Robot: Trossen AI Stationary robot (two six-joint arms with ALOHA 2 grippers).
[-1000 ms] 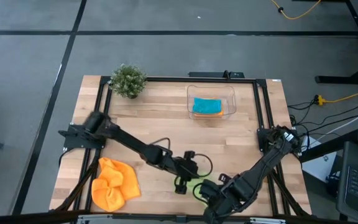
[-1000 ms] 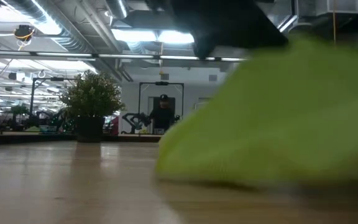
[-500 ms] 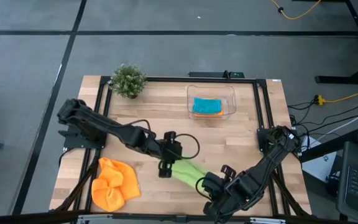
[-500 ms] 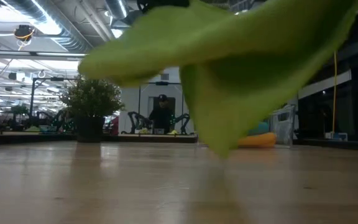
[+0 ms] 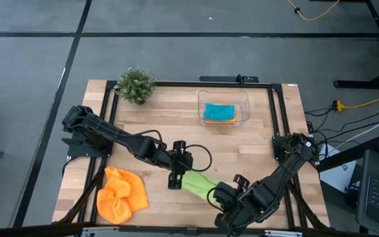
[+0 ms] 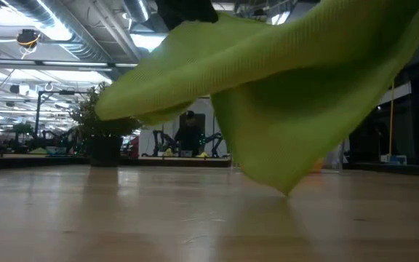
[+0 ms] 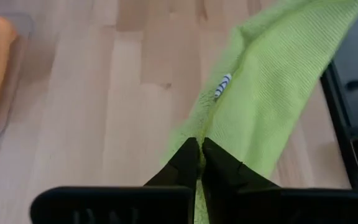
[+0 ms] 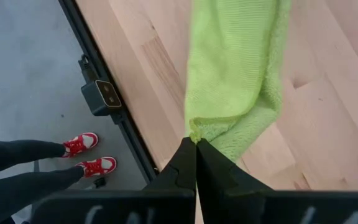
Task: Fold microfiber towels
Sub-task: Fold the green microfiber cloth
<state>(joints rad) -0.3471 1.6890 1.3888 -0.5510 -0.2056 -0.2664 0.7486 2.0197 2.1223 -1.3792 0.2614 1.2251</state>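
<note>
A lime green microfiber towel [image 5: 198,182] hangs in the air between my two grippers, near the table's front edge. My left gripper [image 5: 176,176] is shut on its left end and my right gripper [image 5: 217,194] is shut on its right end. In the low view the towel [image 6: 282,94] is clear of the table, with one corner [image 6: 286,189] hanging lowest. A crumpled orange towel [image 5: 119,194] lies on the table at the front left. A teal towel [image 5: 218,110] lies folded on an orange one inside the clear tub [image 5: 245,105]. My left gripper pinches an edge of the green towel [image 7: 211,134] between its two fingers, slanting down from the table's left. The towel runs away from the fingers, lifted clear of the table. My right gripper pinches a bunched end of the towel [image 8: 194,132] between its two fingers from above. The cloth stretches away toward my left gripper, clear of the wood.
A small potted plant [image 5: 135,84] stands at the table's far left. The tub sits at the far middle. A black frame rail [image 8: 104,93] edges the table. Beyond that rail a person's legs in red shoes [image 8: 86,155] stand on the floor.
My left gripper has risen and gone toward the table's left and far side, keeping hold of the green towel. The towel lay on the table and is now lifted clear and drawn out between the grippers. My right gripper has risen slightly.
</note>
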